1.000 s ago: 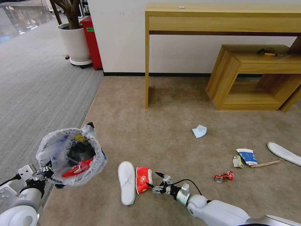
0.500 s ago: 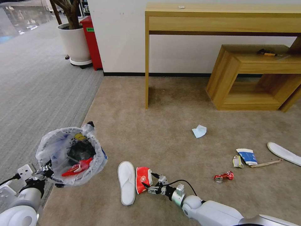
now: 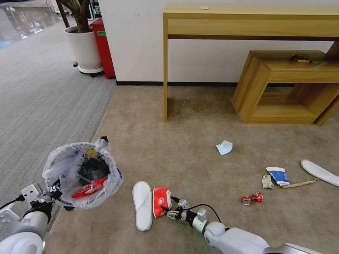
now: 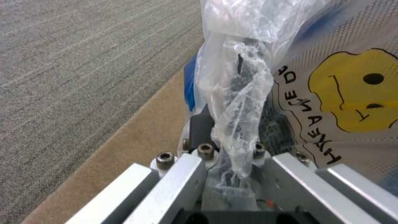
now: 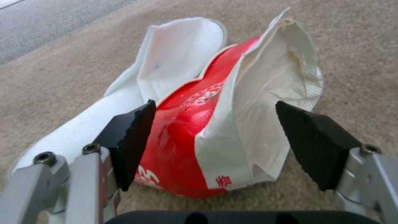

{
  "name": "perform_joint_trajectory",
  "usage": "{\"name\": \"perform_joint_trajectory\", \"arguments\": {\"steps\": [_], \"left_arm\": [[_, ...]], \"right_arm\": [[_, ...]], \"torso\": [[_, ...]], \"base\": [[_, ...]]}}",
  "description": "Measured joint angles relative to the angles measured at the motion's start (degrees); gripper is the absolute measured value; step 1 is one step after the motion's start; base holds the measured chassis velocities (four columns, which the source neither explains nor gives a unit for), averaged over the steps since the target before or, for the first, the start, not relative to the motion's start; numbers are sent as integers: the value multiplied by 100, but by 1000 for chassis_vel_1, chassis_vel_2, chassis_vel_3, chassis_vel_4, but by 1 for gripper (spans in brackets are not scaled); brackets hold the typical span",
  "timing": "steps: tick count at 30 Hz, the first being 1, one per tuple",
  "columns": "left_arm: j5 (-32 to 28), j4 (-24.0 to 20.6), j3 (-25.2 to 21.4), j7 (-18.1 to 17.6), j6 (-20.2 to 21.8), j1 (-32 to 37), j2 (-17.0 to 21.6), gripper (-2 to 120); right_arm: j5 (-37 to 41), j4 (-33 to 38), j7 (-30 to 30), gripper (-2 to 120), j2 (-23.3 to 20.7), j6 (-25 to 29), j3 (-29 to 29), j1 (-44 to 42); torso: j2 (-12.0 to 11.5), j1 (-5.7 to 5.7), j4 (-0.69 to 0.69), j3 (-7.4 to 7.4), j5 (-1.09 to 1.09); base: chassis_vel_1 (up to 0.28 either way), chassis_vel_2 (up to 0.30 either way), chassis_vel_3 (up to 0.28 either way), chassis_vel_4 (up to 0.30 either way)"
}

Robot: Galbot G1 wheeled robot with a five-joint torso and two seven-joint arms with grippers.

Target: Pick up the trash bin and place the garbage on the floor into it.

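My left gripper holds the trash bin above the floor, shut on its rim and crinkly bag; a red wrapper lies inside. Low over the carpet, my right gripper is open. Its black pads straddle a red-and-white wrapper beside a white slipper. Further right on the carpet lie a pale tissue, a crushed can, a blue-white paper cup, a wooden stick and a second slipper.
A tall wooden desk and a low wooden shelf unit stand against the far wall. At the back left are a white planter and a red box. Grey striped carpet borders the beige one on the left.
My right gripper has slid left along the carpet until its fingers are around the red-and-white wrapper. The bin in my left gripper has shifted only slightly.
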Motion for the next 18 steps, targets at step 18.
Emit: {"name": "perform_joint_trajectory", "arguments": {"steps": [18], "left_arm": [[10,-10,62,29,-34,11,-3,0]], "right_arm": [[-154,-331,58,36,207,6,160,58]], "torso": [[0,0,0,0,0]], "base": [[0,0,0,0]]}}
